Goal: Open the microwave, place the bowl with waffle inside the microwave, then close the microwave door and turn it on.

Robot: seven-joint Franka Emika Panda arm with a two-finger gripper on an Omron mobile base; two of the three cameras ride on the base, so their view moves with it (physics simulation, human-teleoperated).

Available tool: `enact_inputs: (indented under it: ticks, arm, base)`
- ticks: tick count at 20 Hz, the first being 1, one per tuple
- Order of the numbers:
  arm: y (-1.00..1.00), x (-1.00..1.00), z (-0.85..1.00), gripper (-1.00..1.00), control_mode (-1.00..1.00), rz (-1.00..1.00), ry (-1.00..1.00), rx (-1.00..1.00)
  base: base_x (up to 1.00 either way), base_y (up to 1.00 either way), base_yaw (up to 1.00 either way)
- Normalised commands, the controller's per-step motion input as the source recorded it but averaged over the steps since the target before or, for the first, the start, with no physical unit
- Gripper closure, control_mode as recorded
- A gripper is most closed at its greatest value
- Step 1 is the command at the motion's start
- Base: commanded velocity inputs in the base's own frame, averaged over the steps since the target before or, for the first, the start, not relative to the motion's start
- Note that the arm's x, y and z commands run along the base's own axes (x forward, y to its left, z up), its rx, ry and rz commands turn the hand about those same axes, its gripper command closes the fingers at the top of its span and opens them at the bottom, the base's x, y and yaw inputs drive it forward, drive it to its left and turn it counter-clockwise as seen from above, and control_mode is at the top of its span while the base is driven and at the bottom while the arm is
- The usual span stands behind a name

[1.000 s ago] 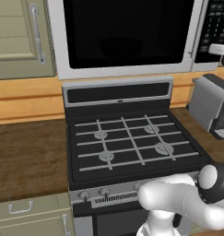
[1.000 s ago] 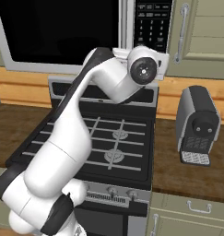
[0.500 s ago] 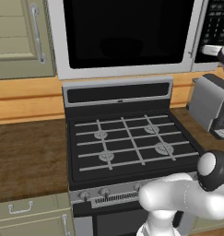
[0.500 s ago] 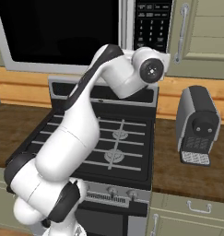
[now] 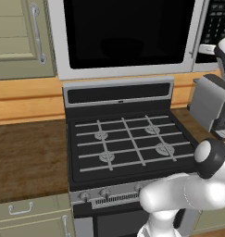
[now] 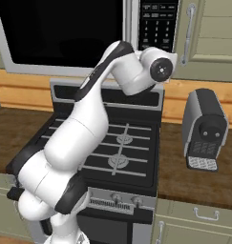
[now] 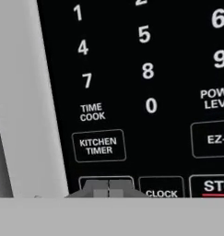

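Tool (image 7: 108, 189) closed, at microwave (image 5: 128, 37) keypad (image 7: 145, 92)

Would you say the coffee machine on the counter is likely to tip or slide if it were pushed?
The coffee machine looks tall on a narrow base, so a high push might tip it. Its boxy body suggests some weight; a low push would probably slide it.

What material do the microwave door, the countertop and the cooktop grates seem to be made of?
Microwave door: dark glossy glass in a silver, metal-looking frame; the window faintly shows the bowl inside.
Countertop: looks like dark brown wood, matte, with a streaked grain.
Cooktop grates: thin pale grey bars, probably metal, over a black surface.
All is rendered, so these are appearances only.
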Motion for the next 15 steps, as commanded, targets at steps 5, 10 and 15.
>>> enact_inputs:
  ticks: [5,10,15]
  arm:
    - [-0.11,0.73,-0.26,1.0,-1.0,0.05,0.0,0.0]
    - [0.02,0.43,-0.19,1.0,-1.0,0.02,-0.04,-0.01]
    - [0.43,-0.63,0.0,1.0,-1.0,0.0,-0.16,-0.01]
  base:
    - [0.0,0.0,0.0]
    - [0.0,0.0,0.0]
    - [0.0,0.0,0.0]
